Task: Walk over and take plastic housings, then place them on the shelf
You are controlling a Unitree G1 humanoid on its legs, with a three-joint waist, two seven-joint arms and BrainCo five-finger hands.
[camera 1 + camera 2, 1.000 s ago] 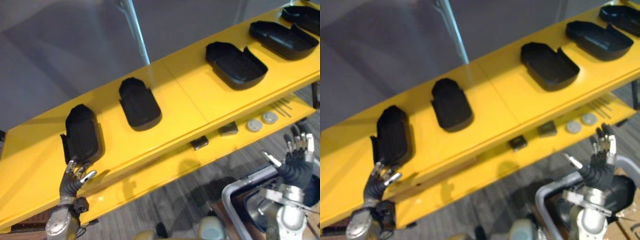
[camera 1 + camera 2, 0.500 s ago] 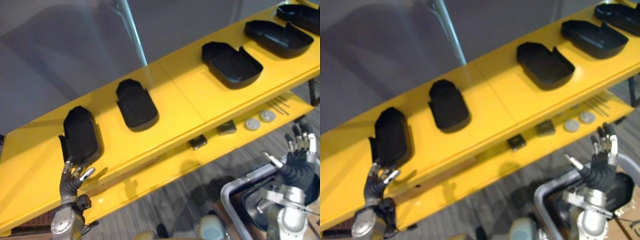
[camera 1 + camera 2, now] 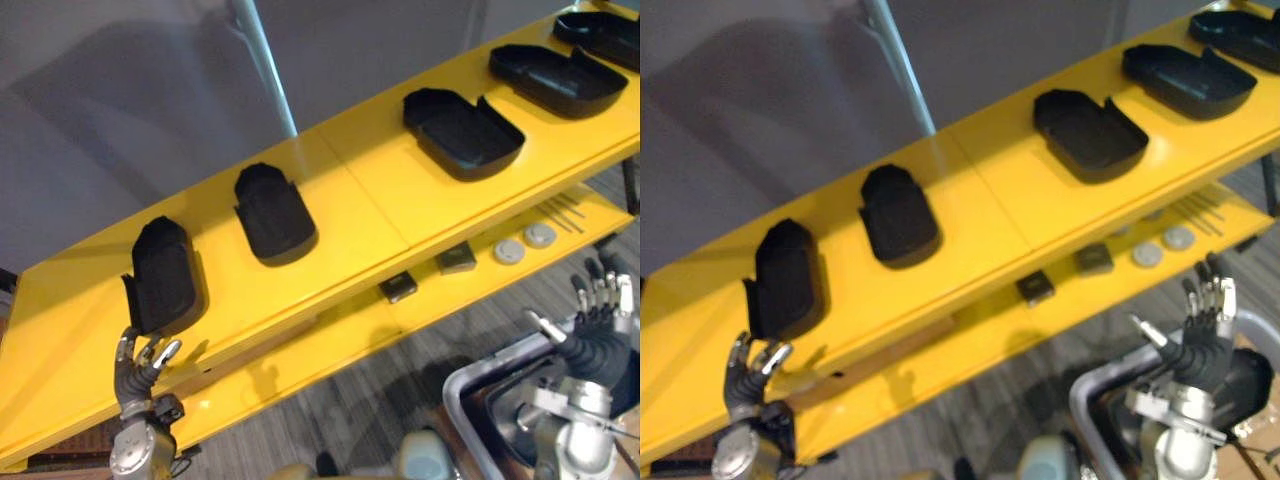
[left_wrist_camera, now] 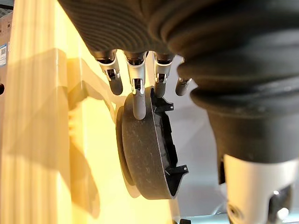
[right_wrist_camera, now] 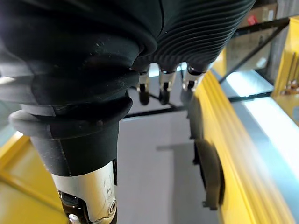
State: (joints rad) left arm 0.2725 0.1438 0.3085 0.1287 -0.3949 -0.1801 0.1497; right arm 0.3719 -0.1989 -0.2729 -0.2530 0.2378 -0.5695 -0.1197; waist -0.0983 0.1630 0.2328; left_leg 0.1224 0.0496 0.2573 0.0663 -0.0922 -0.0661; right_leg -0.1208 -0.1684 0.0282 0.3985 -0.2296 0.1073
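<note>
Five housings (image 3: 276, 212) rest on the shelf (image 3: 370, 190); left hand (image 3: 138, 375) at 7 o'clock and right hand (image 3: 600, 325) at 4 o'clock both open, empty: placing apparently done.

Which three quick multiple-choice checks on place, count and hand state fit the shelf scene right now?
1. Where is the left robot hand?
A. at the front edge of the yellow shelf, just before the leftmost housing
B. at the shelf's right end
C. behind the shelf

2. How many black plastic housings lie on top of the shelf?
A. three
B. five
C. eight

3. How is the right robot hand?
A. shut on a housing
B. open, holding nothing
C. shut, empty

Key: 1 A, its fingers sit just below that housing; 2 B, five lie in a row; 3 B, its fingers are straight and bare.
</note>
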